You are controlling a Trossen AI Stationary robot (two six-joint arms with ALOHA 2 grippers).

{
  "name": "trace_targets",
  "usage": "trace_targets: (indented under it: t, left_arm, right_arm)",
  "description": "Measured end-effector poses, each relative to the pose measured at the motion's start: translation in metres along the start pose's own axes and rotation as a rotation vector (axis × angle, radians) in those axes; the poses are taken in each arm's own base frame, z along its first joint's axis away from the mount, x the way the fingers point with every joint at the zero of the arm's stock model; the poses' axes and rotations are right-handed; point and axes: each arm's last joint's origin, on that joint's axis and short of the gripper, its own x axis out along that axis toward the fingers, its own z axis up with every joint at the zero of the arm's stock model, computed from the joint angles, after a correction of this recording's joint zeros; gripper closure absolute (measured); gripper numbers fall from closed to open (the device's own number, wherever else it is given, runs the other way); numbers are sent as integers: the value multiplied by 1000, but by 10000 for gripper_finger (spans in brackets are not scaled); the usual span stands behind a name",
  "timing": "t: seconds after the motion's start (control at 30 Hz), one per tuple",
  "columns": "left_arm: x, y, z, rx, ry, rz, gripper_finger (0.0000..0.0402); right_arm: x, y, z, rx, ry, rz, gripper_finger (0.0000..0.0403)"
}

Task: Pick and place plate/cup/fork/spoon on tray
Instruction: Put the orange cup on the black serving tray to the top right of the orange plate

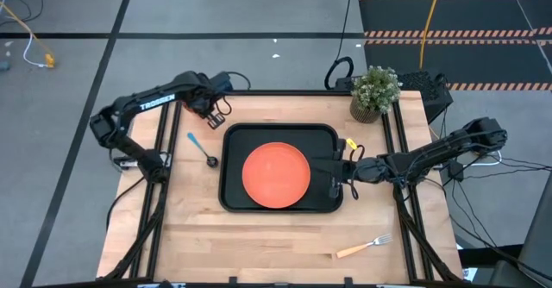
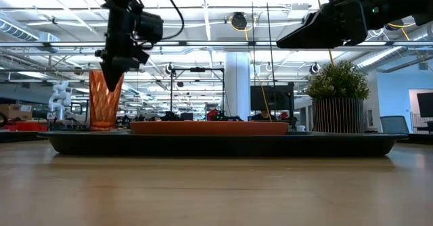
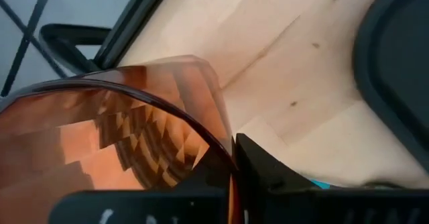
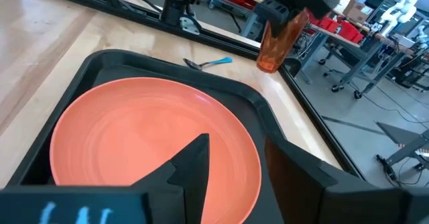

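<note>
The orange ribbed cup [image 2: 105, 104] stands near the table's far left corner, beyond the black tray [image 1: 231, 193]. My left gripper [image 2: 116, 69] comes down on the cup from above and is shut on it. The orange plate [image 1: 276, 174] lies flat in the tray. My right gripper [image 4: 248, 174] hangs open over the tray's right rim, beside the plate, touching nothing. The blue-handled spoon [image 1: 202, 147] lies on the wood left of the tray. The fork [image 1: 366, 247] lies near the front right edge. My left gripper pinches the cup's wall at the rim [image 3: 224, 140], one finger inside the cup and one finger [image 3: 275, 174] outside. The fingers come steeply from above. The cup stands upright below them, its base [image 4: 268, 67] at the tabletop.
A potted green plant [image 1: 375, 92] stands at the table's far right corner. Black rails [image 1: 159, 150] run along the left and right sides of the table. Bare wood lies in front of the tray.
</note>
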Motion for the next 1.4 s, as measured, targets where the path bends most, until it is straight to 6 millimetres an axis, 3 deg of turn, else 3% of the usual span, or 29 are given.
trace_targets:
  t: [0.2, 0.5, 0.7, 0.9, 1.1, 1.4]
  left_arm:
    - [-46, -9, -9, 12, -165, -147, 394]
    - [-142, -53, -2, 208, -607, -356, 393]
    - [-177, -85, 6, 369, -706, -424, 393]
    - [-182, -120, 32, 507, -624, -388, 391]
    - [-176, -152, 65, 615, -574, -362, 389]
    - [-134, -202, 106, 752, -505, -414, 393]
  right_arm:
    - [1, -3, 0, 8, -1, -18, 264]
    - [3, -7, 0, 26, -1, -34, 264]
    - [3, -6, -1, -7, 10, -33, 264]
    - [-4, -9, -4, -43, 55, -21, 264]
    - [-28, -22, -1, 72, 76, -20, 264]
    - [-64, -39, -11, 315, 168, -28, 264]
